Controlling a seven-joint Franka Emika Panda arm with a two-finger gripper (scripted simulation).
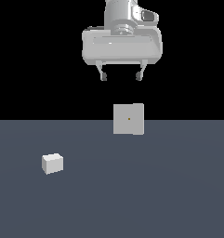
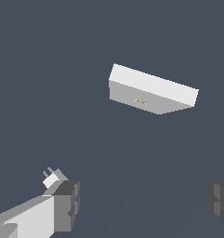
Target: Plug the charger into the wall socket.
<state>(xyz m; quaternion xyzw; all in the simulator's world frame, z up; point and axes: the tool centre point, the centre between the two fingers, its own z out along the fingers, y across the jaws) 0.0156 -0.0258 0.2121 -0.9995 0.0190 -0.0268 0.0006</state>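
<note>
The charger is a small white block sitting on the dark grey floor, toward the exterior view's left and closer to the camera than anything else in that view. Nothing touches it. In the wrist view it shows only partly, peeking out just beside one of the gripper fingers, w/ two thin prongs sticking out of its end; the rest is hidden behind the finger.

The wall socket is a flat light-grey square panel standing upright on the floor, near the middle of the exterior view & farther back than the charger. Tiny orange dot at the centre of its face. It's well apart from the charger, up & to the exterior view's right of it. Wrist view sees the socket from above: thin top edge plus the face below it, where two small orange marks sit side by side.

The gripper hangs high above the floor, roughly over the socket, clear of it & of the charger. Jaws are spread wide w/ nothing between them. In the wrist view the dark finger pads sit far apart at opposite sides of the picture, bare floor between them. White hand body above the fingers in the exterior view, arm going up out of frame. Background behind the floor is plain black
</note>
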